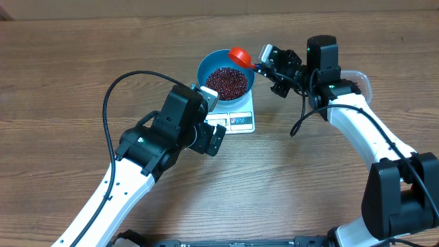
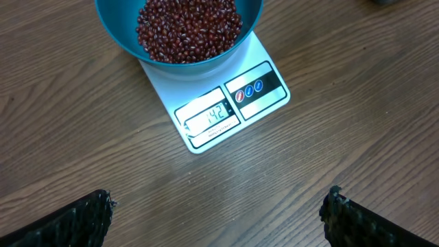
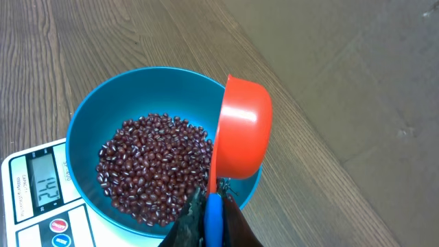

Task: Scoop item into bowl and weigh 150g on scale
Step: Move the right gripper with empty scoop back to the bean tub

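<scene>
The left gripper hangs with its jaws wide apart and empty, on the near side of the one white scale, which sits near the middle of the table and shows 142. On the scale stands the one blue bowl, holding a heap of beans too many to count. Over the bowl's right rim tips one red scoop, its handle clamped in the right gripper.

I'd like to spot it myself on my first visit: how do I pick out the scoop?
On the wooden table, find the blue bowl of dark beans standing on the white scale. At the bowl's far right rim, the right gripper holds the scoop tipped on its side. It is the only orange-red thing, with a blue handle.
</scene>
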Action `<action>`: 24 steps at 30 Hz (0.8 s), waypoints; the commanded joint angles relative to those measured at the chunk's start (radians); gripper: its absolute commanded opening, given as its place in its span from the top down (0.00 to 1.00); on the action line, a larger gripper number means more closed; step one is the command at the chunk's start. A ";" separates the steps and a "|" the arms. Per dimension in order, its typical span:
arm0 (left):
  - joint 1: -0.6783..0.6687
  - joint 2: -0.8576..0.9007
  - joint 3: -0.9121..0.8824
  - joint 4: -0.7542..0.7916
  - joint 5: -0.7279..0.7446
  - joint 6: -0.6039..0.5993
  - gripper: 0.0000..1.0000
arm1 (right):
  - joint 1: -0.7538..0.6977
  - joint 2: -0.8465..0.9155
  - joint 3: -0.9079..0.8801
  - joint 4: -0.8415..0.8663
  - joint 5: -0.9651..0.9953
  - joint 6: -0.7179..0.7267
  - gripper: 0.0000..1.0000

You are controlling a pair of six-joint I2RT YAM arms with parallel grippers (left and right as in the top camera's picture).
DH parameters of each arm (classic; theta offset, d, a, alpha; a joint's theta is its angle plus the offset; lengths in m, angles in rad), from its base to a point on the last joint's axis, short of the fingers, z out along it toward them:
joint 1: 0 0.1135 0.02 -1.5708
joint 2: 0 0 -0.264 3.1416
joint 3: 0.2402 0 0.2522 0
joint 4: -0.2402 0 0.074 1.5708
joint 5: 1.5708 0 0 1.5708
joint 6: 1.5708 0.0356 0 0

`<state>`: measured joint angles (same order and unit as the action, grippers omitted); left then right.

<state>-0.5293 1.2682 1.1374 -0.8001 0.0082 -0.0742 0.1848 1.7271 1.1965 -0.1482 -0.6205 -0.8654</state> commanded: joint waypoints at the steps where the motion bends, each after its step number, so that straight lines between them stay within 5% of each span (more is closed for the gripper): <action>1: 0.001 0.006 -0.004 0.000 0.008 0.015 0.00 | 0.004 0.004 0.001 0.009 0.002 0.001 0.96; 17: 0.001 0.006 -0.004 0.000 0.008 0.015 0.00 | -0.124 -0.151 0.002 -0.057 0.151 0.471 0.96; 24: 0.001 0.006 -0.004 0.000 0.008 0.015 0.00 | -0.257 -0.151 0.002 -0.179 0.236 0.543 0.96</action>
<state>-0.5297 1.2682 1.1374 -0.7998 0.0082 -0.0742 -0.0265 1.5879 1.1961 -0.3168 -0.4366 -0.3866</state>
